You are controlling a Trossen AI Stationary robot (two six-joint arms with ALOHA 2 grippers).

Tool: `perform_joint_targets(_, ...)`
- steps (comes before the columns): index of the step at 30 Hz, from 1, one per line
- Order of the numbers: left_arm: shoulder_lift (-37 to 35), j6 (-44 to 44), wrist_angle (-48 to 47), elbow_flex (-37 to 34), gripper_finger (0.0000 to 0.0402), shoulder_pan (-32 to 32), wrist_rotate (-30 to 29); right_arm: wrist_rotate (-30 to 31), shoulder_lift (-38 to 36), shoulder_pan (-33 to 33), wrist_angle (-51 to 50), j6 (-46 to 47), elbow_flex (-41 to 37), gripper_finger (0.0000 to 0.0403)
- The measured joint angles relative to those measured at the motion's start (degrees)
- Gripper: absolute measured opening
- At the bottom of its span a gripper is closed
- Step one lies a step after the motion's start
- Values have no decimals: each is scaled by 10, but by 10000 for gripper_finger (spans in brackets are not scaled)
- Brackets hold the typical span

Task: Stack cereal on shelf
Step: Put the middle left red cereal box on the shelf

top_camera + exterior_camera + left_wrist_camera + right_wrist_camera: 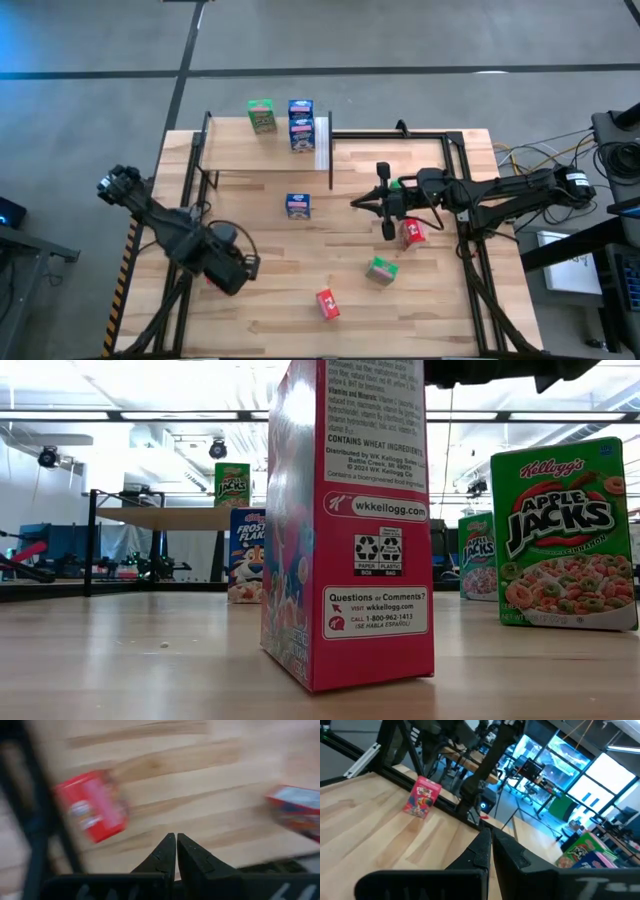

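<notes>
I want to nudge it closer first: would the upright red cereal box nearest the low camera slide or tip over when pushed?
The red cereal box stands tall on a narrow base, so a high push would probably tip it. It looks like thin cardboard, likely light; a low push should slide it across the smooth wooden table.

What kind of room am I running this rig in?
Probably a robotics lab or workshop: bare concrete floor, loose cables beside the wooden table, and monitors at workstations behind.
</notes>
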Motion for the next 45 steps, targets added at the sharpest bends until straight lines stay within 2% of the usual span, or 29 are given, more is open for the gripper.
perform_joint_targets(8,14,-137,-37,6,2,-81,-9,0,0,-7,0,15,0,9)
perform_joint_targets(11,14,-175,-38,0,19,-91,-18,0,0,-7,-3,15,0,9)
perform_joint_targets(15,14,-185,-38,-20,68,-93,-18,0,0,-7,-4,17,0,9)
perform_joint_targets(23,14,-193,-38,-67,213,-93,-13,0,0,-7,-6,20,0,9)
perform_joint_targets(27,13,-193,-35,-90,256,-92,-13,0,0,-7,-6,20,0,9)
perform_joint_targets(31,13,-193,-33,-112,263,-92,-12,0,0,-7,-7,20,0,9)
perform_joint_targets(45,13,-194,2,-184,239,-92,-2,0,0,-7,-7,19,0,9)
